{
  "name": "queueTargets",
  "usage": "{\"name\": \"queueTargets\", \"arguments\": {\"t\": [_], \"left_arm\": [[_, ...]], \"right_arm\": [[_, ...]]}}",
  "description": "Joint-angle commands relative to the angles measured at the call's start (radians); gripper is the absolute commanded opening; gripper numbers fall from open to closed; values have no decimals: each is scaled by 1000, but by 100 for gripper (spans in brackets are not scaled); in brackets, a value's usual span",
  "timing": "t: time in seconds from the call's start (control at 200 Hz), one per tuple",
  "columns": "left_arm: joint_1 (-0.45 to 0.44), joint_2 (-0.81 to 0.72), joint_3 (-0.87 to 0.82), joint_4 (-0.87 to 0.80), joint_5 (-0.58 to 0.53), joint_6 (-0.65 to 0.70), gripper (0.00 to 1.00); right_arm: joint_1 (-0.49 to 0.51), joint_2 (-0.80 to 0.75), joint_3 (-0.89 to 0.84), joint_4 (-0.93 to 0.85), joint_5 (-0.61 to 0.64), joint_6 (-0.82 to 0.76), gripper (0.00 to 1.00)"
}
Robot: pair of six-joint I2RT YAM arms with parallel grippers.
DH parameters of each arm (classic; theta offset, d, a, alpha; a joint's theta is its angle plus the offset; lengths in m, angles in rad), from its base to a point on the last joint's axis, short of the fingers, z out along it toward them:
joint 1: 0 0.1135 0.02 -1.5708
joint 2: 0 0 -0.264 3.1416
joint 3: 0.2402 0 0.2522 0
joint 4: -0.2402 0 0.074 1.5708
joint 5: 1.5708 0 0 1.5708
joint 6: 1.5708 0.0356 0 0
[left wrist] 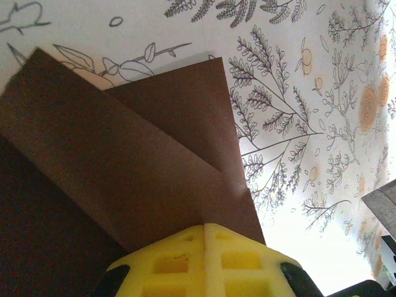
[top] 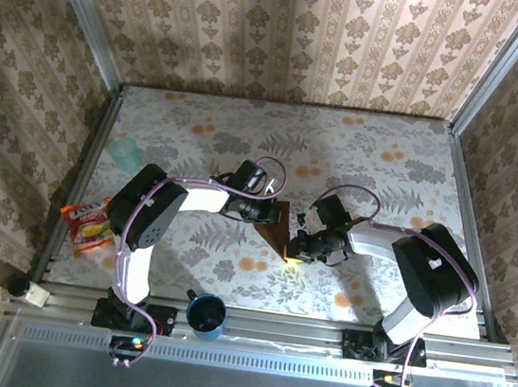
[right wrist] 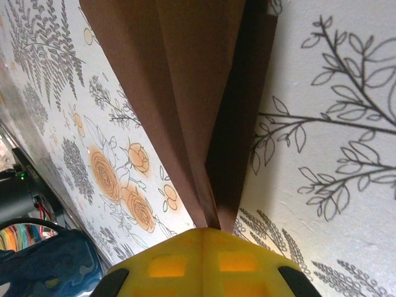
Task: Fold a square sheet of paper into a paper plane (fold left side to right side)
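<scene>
left gripper [left wrist: 204, 246] and right gripper [right wrist: 202, 246] closed, tips on the plane [left wrist: 142, 154]; pulling apart could tear it or undo folds

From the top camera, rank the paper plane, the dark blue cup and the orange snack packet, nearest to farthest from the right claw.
1. paper plane, at the right claw tips.
2. dark blue cup, near edge, leftward.
3. orange snack packet, far left edge.
</scene>
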Motion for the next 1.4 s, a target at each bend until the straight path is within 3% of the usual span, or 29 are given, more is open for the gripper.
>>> {"name": "queueTargets", "arguments": {"t": [0.0,0.61,0.885,1.015,1.395], "left_arm": [[7,35,-20,-115,-91,0,0],[7,32,-23,-115,-95,0,0],[9,28,-23,-117,-94,0,0],[7,30,-20,-117,-93,0,0],[0,35,-16,-115,-88,0,0]], "right_arm": [[6,-17,-2,-70,39,-26,0],[20,-8,-46,-45,-24,-10,0],[11,-148,-31,-113,-38,-12,0],[0,-179,-16,-60,-60,9,0],[4,17,99,53,-15,24,0]]}}
